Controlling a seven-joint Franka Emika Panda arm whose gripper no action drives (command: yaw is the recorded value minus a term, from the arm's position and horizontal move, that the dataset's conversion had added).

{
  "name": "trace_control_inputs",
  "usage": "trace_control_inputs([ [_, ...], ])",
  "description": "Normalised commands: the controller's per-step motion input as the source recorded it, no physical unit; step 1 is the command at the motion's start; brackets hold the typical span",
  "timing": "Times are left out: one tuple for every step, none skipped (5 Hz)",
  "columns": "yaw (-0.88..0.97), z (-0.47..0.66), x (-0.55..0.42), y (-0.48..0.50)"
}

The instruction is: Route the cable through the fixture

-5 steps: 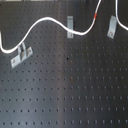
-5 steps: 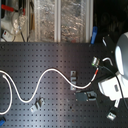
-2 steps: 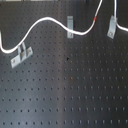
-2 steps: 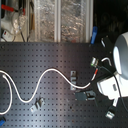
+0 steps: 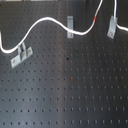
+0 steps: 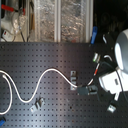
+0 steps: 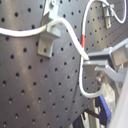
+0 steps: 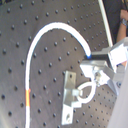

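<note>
In the first wrist view, the gripper [image 7: 92, 64] is clenched on the white cable [image 7: 82, 75] just past its red band [image 7: 83, 41], beside a metal bracket [image 7: 48, 34]. Compared with a second ago, little has shifted, so routing looks mid-way. In the first exterior view, the cable [image 5: 45, 21] crosses the middle bracket [image 5: 70, 23] above the black pegboard [image 5: 70, 90]; the far bracket [image 5: 112, 26] appears unthreaded.

Low over the perforated counter [image 6: 45, 60], gripper [image 6: 84, 90] pointing down from the bulky white arm [image 6: 119, 62]. Grey fingers [image 7: 102, 56] pinched together on the cable [image 7: 80, 75], as seen in both wrist views.
</note>
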Motion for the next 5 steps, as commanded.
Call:
trace_control_inputs([
  [0.06, 0.02, -0.581, -0.239],
  [0.03, 0.15, -0.266, -0.061],
  [0.03, 0.31, -0.171, 0.166],
  [0.01, 0.37, -0.035, 0.225],
  [0.0, 0.31, 0.199, 0.341],
])
